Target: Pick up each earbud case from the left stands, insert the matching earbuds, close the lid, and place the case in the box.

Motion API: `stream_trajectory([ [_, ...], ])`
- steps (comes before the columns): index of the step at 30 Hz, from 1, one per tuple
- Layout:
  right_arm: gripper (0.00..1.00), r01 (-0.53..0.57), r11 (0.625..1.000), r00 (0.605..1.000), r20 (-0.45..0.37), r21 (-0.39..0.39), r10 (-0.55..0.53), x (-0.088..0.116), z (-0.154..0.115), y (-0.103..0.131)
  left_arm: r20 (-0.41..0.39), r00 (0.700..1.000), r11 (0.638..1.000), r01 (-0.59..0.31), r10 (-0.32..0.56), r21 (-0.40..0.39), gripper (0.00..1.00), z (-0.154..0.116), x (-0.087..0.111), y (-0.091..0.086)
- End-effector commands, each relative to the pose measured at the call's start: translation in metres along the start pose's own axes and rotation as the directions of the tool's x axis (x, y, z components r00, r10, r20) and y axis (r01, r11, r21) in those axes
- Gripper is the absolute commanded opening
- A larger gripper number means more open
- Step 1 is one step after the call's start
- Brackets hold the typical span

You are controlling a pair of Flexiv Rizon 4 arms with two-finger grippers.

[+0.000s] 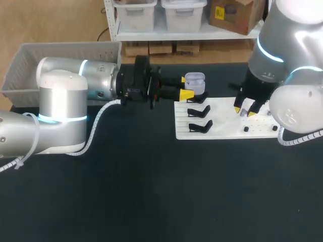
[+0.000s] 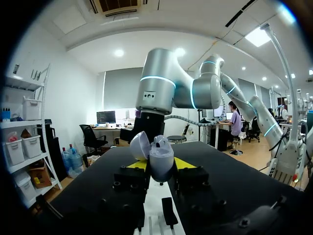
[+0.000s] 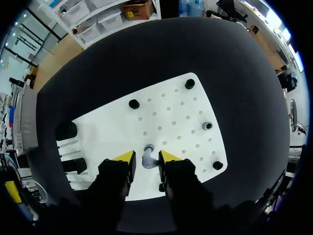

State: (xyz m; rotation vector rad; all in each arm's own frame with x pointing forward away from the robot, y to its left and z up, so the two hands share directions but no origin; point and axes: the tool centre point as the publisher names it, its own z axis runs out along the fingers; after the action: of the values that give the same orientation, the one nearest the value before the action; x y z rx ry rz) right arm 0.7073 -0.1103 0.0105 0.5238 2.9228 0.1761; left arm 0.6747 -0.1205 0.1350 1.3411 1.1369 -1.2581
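At the far left the box (image 1: 60, 58) sits on the worktop (image 1: 151, 191) behind our left arm (image 1: 75, 96). Of its inside we see only grey walls and floor.

Our left hand (image 1: 191, 87) reaches across to the board's (image 1: 227, 123) back left corner. It is closed on the case (image 1: 195, 83), with a yellow tip against each side. The case is held over that corner with its lid (image 2: 139, 145) swung up. From above we see a pale interior, but we cannot tell whether anything lies in it. Our left wrist view shows the case side-on, rounded body forward, and part of the interior, with an earbud sticking up in it.

Just in front of the case, two black stands (image 1: 199, 111) sit one before the other on the slotted left part of the board.

Further right, our right hand (image 1: 244, 110) points straight down at the board. From above, a small grey earbud can be seen between its fingers. The right wrist view also shows the earbud (image 3: 147, 160), which stands on the board between the yellow tips. The fingers are slightly apart, with a sliver of white board on each side, so they grip nothing. That view also shows black pegs (image 3: 134, 104) on the dotted part of the board, ahead of the hand.
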Motion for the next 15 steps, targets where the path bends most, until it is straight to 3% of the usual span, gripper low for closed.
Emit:
stream_trajectory([
  [1,0.29,0.001,1.0,1.0,0.0,-0.001,-0.001,0.0001,0.0006,-0.0003,0.002,1.0,1.0,-0.002,0.002,-0.002,0.0,0.0002,0.0009,-0.0002],
  [5,0.26,-0.001,1.0,1.0,0.002,0.002,0.001,0.0004,0.0007,-0.0004,0.002,1.0,1.0,-0.002,0.002,-0.002,0.0,0.0002,0.0009,-0.0002],
  [7,0.2,-0.002,1.0,1.0,0.003,0.004,0.002,0.0006,0.0006,-0.0006,0.002,1.0,1.0,-0.002,0.002,-0.002,0.0,0.0002,0.0009,-0.0002],
  [8,0.05,-0.003,1.0,1.0,0.004,0.005,0.003,0.0009,0.0003,-0.0009,0.002,1.0,1.0,-0.002,0.002,-0.002,0.0,0.0002,0.0009,-0.0002],
  [9,0.0,-0.003,1.0,1.0,0.006,0.006,0.003,0.0011,-0.0001,-0.0011,0.002,1.0,1.0,-0.002,0.002,-0.002,0.0,0.0002,0.0009,-0.0002],
  [15,0.0,-0.004,1.0,1.0,0.013,0.008,0.004,0.0064,-0.0073,-0.0013,0.002,1.0,1.0,-0.002,0.002,-0.002,0.0,0.0002,0.0009,-0.0002],
])
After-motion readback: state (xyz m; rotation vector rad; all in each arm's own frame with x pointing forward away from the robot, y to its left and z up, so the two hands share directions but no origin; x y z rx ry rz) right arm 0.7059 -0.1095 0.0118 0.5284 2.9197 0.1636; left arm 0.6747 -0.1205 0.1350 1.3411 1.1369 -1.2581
